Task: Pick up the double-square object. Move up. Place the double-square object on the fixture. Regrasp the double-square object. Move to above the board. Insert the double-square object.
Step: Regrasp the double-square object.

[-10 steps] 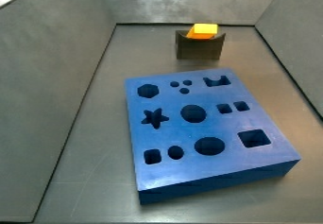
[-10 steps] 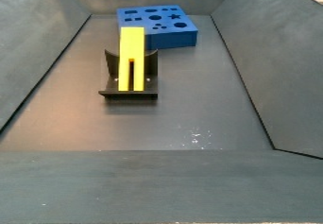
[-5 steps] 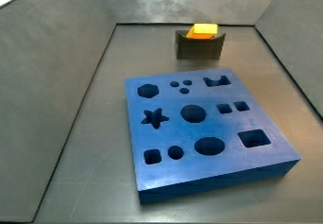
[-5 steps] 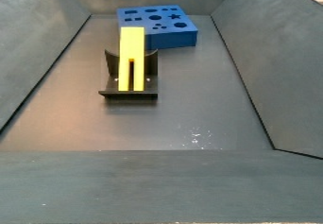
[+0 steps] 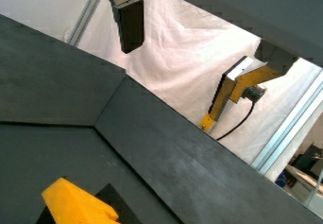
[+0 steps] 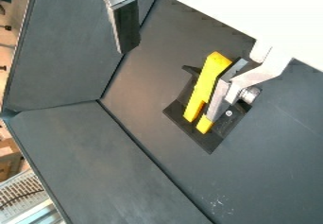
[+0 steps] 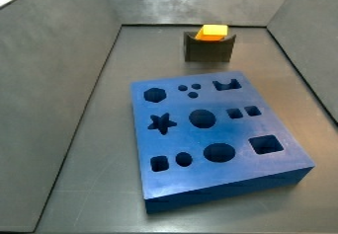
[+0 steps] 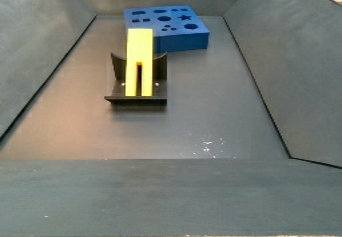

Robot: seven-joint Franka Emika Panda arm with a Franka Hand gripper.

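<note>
In a wrist view my claw [image 5: 190, 48] hangs high with its fingers spread wide and nothing between them; one dark pad [image 5: 128, 26] shows clearly. Far below it I catch only a corner of the double-square object [image 5: 78, 205].

In a wrist view aimed more downward, the claw [image 6: 183, 43] is open and empty again, and the double-square object [image 6: 202, 97] lies well below it, resting in the fixture [image 6: 209, 133] on the dark floor [image 6: 113, 171].

In a side view the claw is almost out of frame. I see the yellow end of the piece sitting in the fixture's notch, with the board [image 7: 218, 139] apart from it.

In a side view from along the piece, its two prongs run lengthwise over the fixture [image 8: 136, 96], the board [image 8: 167, 29] beyond.

I judge the regrasp is next: I should descend centred over the piece, fingers square across its width, and close only once both pads flank it evenly.

Count: one yellow piece, one fixture, one board.
</note>
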